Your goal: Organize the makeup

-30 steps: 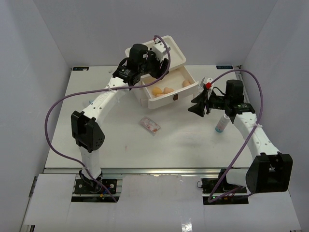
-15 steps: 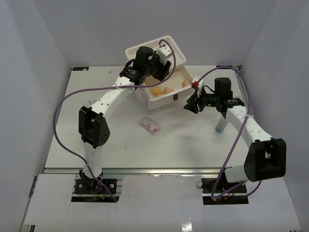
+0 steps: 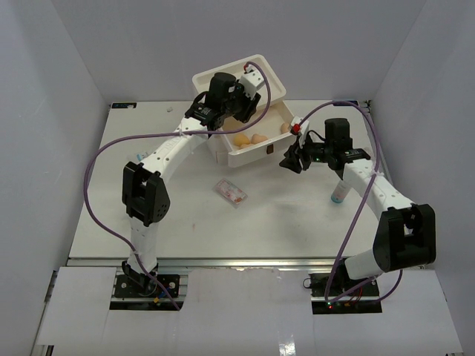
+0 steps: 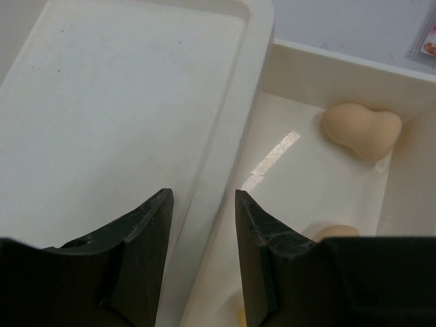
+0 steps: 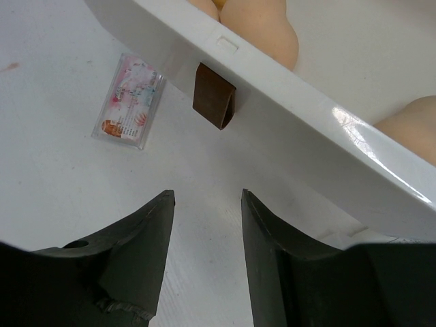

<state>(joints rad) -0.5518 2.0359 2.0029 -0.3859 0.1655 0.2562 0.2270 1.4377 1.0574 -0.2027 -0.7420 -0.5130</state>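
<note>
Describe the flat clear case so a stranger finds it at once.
Start at the cream drawer box at the far edge of the table, its drawer pulled open. On the table just in front of that drawer lies the case. It alone is flat and clear with pink inside; the sponges are tan and rounded.

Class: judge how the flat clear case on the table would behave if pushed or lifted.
The flat clear case lies flat on the table, so a push would probably slide it, not roll it. It looks thin, likely leaving little edge to grip. Its glossy shell may be slippery.
</note>
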